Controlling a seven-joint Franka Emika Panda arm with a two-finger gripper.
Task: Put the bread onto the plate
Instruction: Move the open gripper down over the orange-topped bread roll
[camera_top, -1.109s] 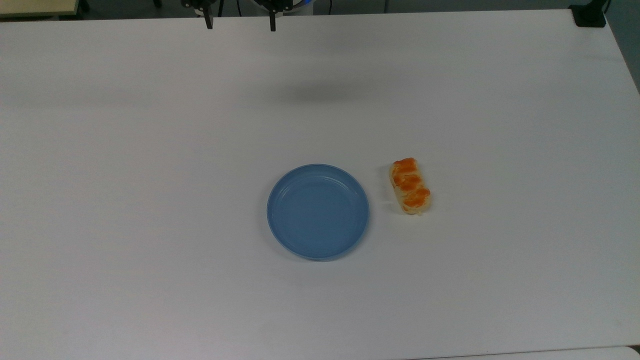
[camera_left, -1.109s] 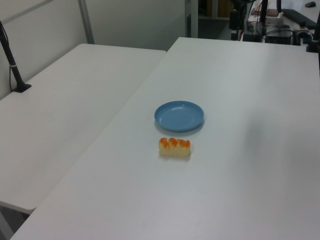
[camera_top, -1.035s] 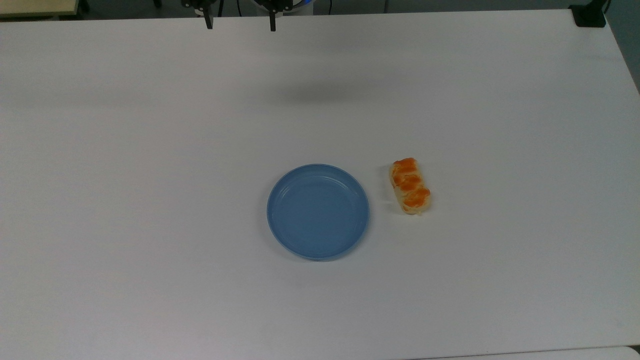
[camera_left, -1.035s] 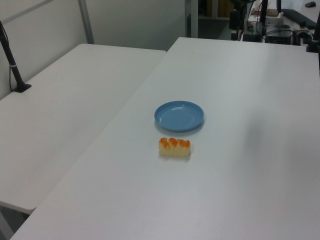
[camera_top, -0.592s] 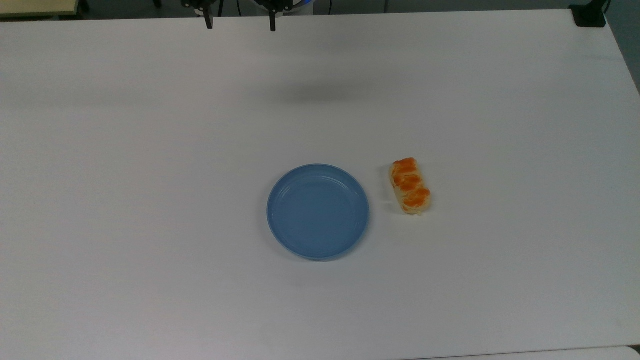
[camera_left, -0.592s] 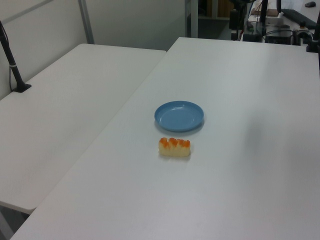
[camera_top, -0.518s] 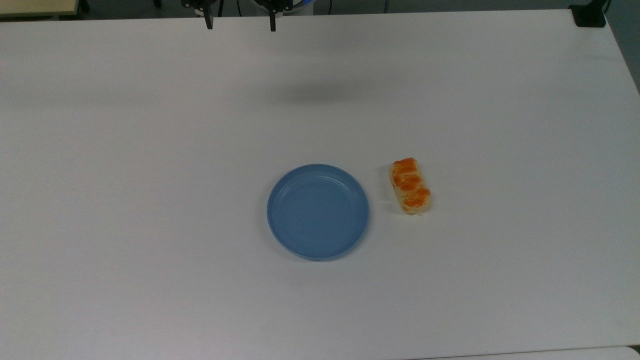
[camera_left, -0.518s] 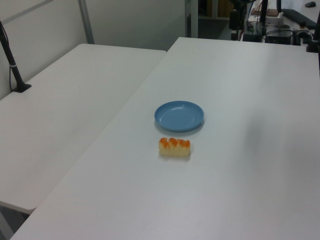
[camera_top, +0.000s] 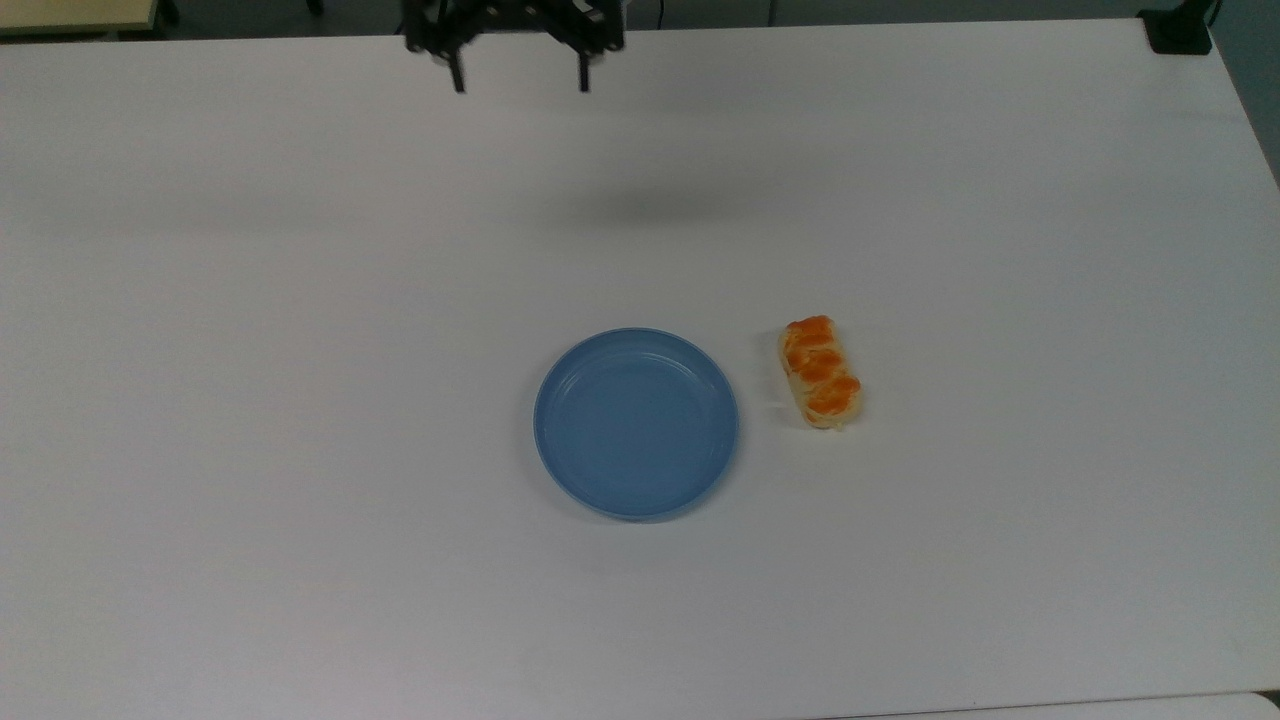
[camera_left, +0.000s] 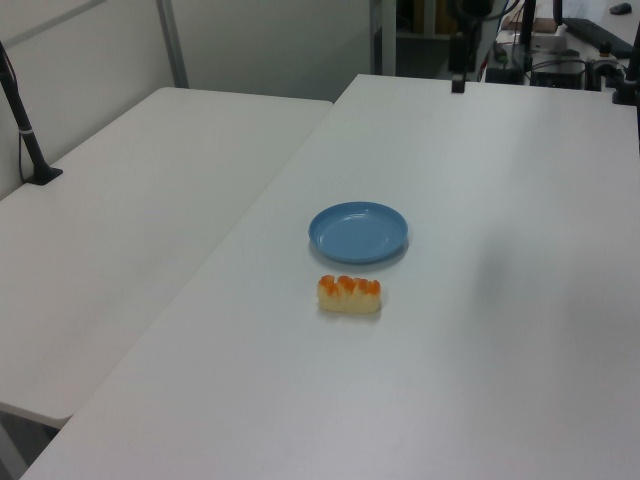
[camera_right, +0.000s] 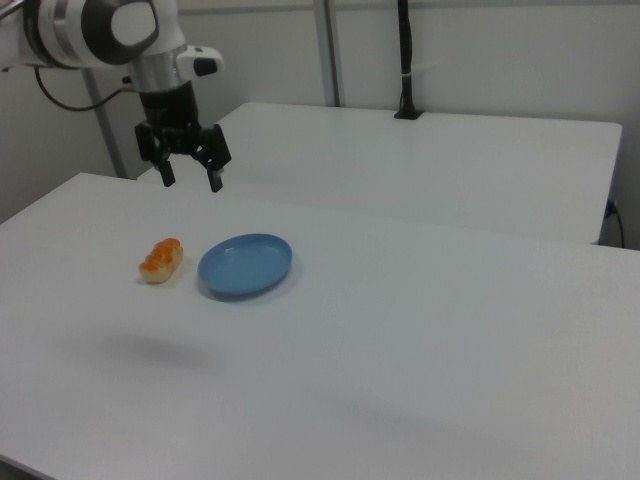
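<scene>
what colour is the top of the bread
Glossy orange-brown lumps on a pale tan bun; the bread shows best in the top view.

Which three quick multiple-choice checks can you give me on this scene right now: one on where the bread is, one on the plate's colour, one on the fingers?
1. Where is the bread?
A. on the plate
B. on the table, at the top view's right of the plate
C. between the fingers

2. What colour is the plate?
A. red
B. green
C. light blue

3. How are the fingers of the gripper?
A. spread apart, holding nothing
B. shut on the bread
C. shut on the plate's rim

Answers: 1 B, a strip of bare table separates bread and plate. 2 C, it is evenly light blue. 3 A, the right view shows a clear gap between them, above the table.
</scene>
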